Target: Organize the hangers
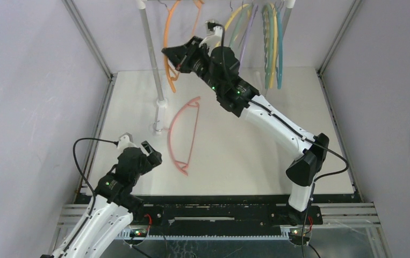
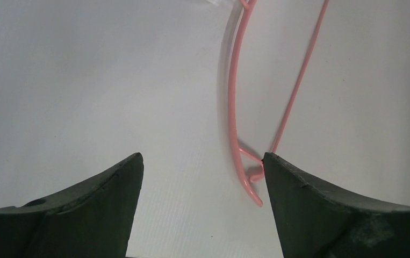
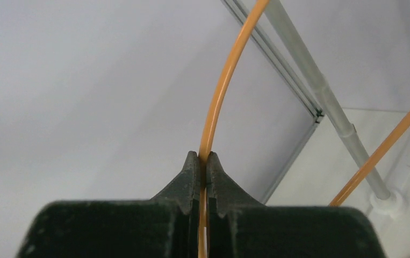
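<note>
White tabletop between lilac walls bears one pink hanger.

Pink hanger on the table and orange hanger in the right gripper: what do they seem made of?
Pink hanger: probably plastic, possibly coated wire; a thin, evenly coloured rod with a smooth satin surface. Orange hanger, pinched in the shut right gripper: same thin, smooth rod with a slight sheen; likely plastic, coated wire not excluded.
</note>
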### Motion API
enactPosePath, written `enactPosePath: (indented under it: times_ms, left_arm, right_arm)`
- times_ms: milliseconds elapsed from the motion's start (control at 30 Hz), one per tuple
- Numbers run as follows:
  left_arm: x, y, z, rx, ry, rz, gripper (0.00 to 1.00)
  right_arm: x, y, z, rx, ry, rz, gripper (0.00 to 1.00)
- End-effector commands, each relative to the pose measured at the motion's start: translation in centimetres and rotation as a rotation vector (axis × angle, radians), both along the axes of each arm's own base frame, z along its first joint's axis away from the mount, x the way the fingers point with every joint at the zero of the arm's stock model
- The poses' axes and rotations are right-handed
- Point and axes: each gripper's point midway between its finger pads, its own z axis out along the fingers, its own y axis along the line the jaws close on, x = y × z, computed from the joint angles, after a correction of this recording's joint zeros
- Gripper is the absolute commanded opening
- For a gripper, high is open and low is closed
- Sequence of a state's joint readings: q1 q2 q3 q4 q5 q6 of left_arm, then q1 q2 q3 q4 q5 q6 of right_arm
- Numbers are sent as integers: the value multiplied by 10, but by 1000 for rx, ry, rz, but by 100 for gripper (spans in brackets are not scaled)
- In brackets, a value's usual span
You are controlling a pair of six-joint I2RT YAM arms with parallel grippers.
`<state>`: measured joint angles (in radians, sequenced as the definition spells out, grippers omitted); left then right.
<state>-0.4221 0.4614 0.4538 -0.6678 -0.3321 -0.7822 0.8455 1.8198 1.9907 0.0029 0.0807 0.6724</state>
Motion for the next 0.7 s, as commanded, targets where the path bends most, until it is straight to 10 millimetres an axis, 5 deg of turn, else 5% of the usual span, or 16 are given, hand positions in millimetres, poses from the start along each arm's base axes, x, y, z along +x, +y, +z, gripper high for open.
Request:
enactPosePath:
  times_ms: [0, 367, 667]
  left_arm:
    - [7, 0, 7, 11, -32, -13, 86]
    - [8, 3, 6, 32, -19, -2, 86]
    - [10, 5, 0, 41, 4, 7, 86]
  right_arm:
    - [11, -26, 67, 179, -120, -48, 0]
    - [76, -47, 36, 209, -5, -146, 0]
    - [75, -96, 10, 232, 63, -243, 0]
